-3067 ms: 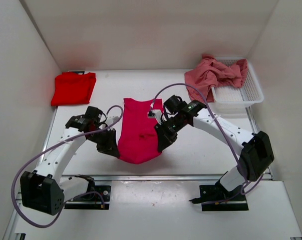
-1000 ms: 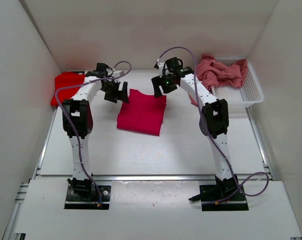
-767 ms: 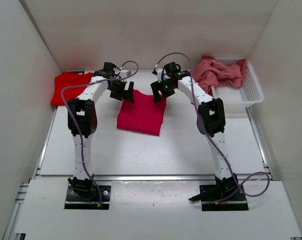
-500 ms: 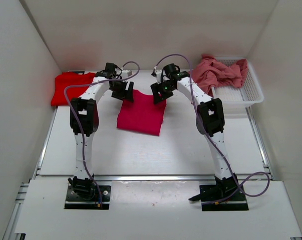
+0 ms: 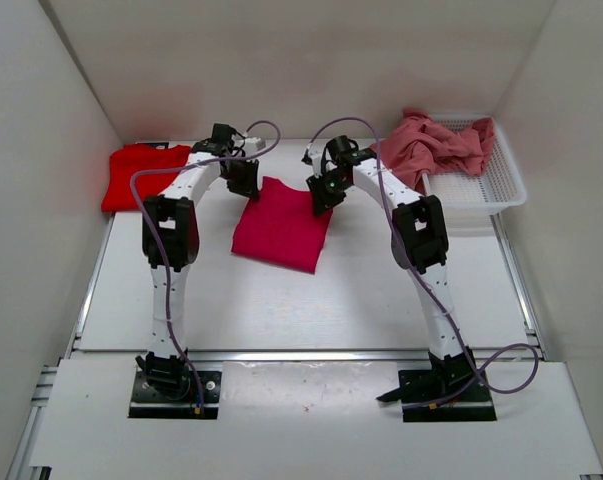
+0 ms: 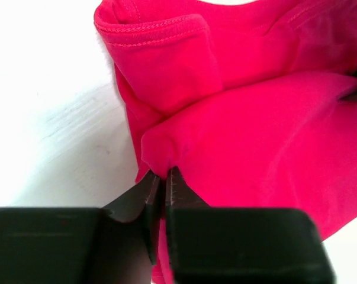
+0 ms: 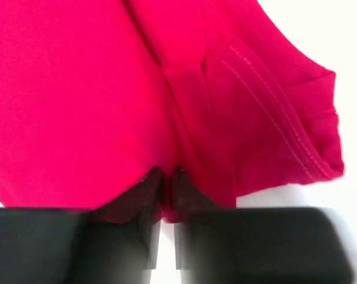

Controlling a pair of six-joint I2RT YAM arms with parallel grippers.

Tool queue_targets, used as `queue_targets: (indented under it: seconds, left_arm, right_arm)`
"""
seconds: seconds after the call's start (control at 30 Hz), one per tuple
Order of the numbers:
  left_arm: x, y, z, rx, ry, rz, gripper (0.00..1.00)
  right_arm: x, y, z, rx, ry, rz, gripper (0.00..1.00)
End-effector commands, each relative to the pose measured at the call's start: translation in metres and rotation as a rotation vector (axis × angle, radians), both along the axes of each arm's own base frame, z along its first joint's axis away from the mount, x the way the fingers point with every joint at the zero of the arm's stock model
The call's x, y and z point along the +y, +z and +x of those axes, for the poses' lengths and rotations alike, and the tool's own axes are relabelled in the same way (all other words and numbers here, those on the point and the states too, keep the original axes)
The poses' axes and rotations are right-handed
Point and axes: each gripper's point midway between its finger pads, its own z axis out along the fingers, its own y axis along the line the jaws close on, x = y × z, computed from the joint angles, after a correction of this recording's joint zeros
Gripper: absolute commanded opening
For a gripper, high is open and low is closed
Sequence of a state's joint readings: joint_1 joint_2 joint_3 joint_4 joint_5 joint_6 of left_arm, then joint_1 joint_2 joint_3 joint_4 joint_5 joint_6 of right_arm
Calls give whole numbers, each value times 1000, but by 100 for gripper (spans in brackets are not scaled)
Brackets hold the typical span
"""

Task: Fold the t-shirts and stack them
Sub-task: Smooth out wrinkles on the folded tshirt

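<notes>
One shirt looks finished: the bright red t-shirt (image 5: 146, 176) lies folded at the far left of the tabletop (image 5: 381, 290). The crimson-magenta t-shirt (image 5: 279, 228) lies in the middle, partly folded and not yet stacked. Your left fingers (image 6: 173, 190) are narrow and pinch its cloth at the far left edge, and your right fingers (image 7: 179, 188) pinch it the same way at the far right edge. The salmon pink t-shirt (image 5: 436, 145) is crumpled over the white basket (image 5: 486, 190), not folded. I judge that about one third of the task is done. I can read no brand, label or writing.
</notes>
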State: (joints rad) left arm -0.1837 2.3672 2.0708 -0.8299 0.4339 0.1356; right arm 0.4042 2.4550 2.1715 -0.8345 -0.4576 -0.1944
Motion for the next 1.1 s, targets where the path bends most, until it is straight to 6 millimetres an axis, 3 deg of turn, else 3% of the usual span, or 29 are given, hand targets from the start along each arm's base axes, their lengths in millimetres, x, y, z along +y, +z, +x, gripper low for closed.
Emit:
queue_targets:
  seconds: [0.0, 0.03, 0.13, 0.23, 0.33, 0.47, 0.63, 0.7, 0.77, 0.87, 0.9, 0.93, 0.97, 1.0, 1.03, 1.07]
  left_arm:
    - [-13, 42, 9, -100, -29, -38, 14]
    - [-11, 44, 10, -102, -22, -35, 9]
    - [-15, 58, 5, -110, -27, -57, 4]
    - [-25, 94, 5, -159, -31, -120, 1]
    - [-37, 133, 5, -230, -40, -182, 1]
    - [-50, 167, 15, -325, -31, -227, 2]
    - [-61, 153, 20, -319, -38, -215, 2]
    - [-70, 138, 26, -296, -12, -205, 3]
    - [-74, 121, 35, -300, 11, -152, 4]
    - [-81, 97, 48, -304, 36, -104, 20]
    - [-83, 93, 52, -309, 36, -94, 35]
    - [-79, 83, 59, -321, 60, -56, 54]
    - [-74, 77, 68, -342, 88, -15, 74]
    - [-70, 78, 73, -356, 106, 5, 82]
    - [-64, 76, 78, -369, 136, 42, 98]
    - [-52, 82, 84, -400, 148, 67, 99]
  right_arm:
    - [-4, 8, -2, -21, 29, 0, 5]
    - [-5, 8, -3, -18, 23, -11, 0]
    - [-5, 28, 4, -46, 12, 34, 0]
    - [-6, 76, 6, -115, 12, 91, 0]
    - [-12, 106, -3, -134, 16, 135, 0]
    - [-19, 119, -13, -111, 5, 170, 0]
    - [-33, 106, 3, -107, -43, 148, 0]
    - [-47, 89, 11, -81, -88, 113, 0]
    - [-55, 85, 17, -93, -110, 87, 0]
    - [-75, 63, 28, -92, -178, 4, 0]
    - [-84, 50, 34, -95, -211, -51, 5]
    - [-98, 49, 44, -134, -282, -129, 9]
    - [-114, 41, 54, -157, -365, -218, 24]
    - [-118, 40, 61, -176, -399, -250, 39]
    - [-129, 41, 69, -213, -437, -307, 45]
    - [-137, 38, 74, -227, -462, -352, 54]
